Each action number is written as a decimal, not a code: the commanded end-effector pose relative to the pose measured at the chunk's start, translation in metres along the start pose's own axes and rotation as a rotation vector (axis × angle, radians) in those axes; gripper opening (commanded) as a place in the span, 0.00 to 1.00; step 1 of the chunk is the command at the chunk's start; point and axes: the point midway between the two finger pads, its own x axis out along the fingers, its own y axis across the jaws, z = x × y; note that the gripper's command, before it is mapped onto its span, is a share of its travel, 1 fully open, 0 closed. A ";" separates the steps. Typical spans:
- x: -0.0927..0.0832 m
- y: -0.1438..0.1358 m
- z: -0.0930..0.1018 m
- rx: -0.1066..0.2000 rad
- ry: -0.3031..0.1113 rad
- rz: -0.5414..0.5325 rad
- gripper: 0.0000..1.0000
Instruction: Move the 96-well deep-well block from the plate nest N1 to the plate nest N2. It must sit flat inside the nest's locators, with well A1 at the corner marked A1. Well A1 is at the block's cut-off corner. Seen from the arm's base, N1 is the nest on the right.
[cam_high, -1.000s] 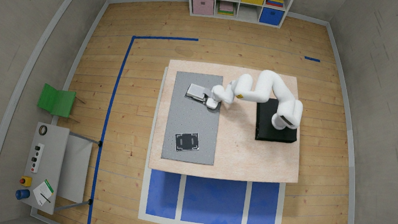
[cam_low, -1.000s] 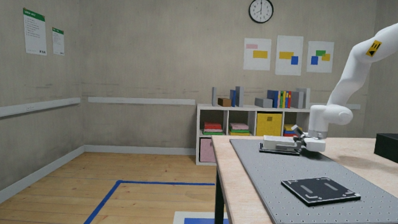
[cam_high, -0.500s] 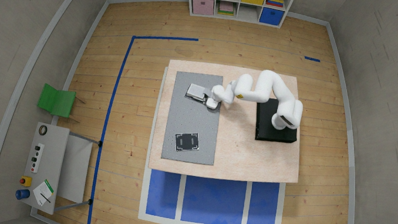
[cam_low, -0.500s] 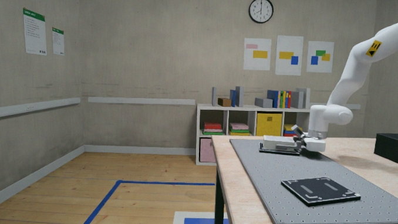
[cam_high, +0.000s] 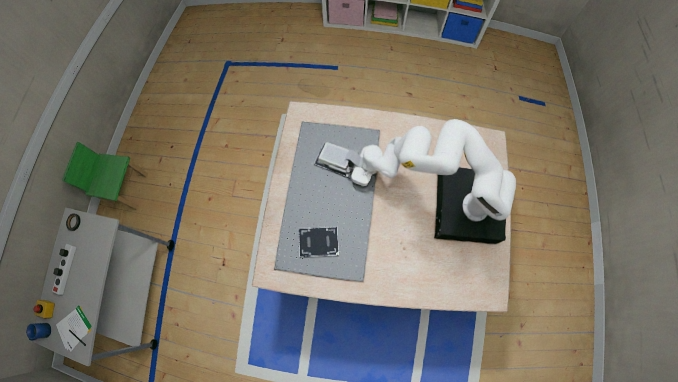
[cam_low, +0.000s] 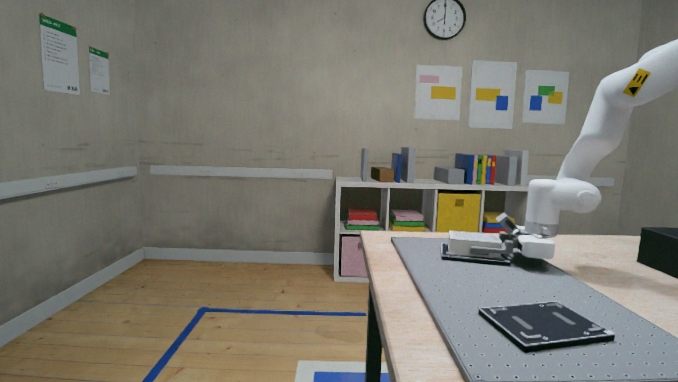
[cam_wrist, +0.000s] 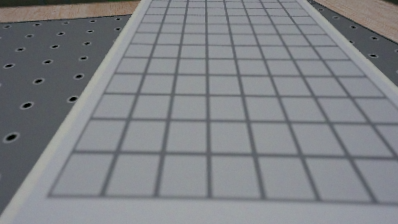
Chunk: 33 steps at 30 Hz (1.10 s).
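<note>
The white deep-well block (cam_high: 333, 154) (cam_low: 470, 241) (cam_wrist: 207, 110) sits in nest N1 (cam_high: 326, 167) (cam_low: 465, 259), a dark plate at the far end of the grey board. It looks level. My gripper (cam_high: 342, 159) (cam_low: 481, 243) is shut on the block, low down, with one finger visible along its near long side in the exterior view. The far finger is hidden there, and no finger shows in the wrist view. The cut-off corner cannot be made out. Nest N2 (cam_high: 318, 243) (cam_low: 544, 324) is empty, with light corner locators and two slots.
Both nests stand on the grey perforated board (cam_high: 332, 205) (cam_low: 450, 295). The arm's black base block (cam_high: 450, 225) (cam_low: 660, 250) is at the other side of the wooden table (cam_high: 400, 270). N2 is turned at a different angle from N1.
</note>
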 end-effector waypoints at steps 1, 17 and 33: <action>0.001 0.000 0.002 0.005 -0.004 0.000 0.00; 0.001 0.000 0.008 0.005 -0.004 0.000 0.00; 0.001 0.000 0.017 0.005 -0.004 0.000 0.00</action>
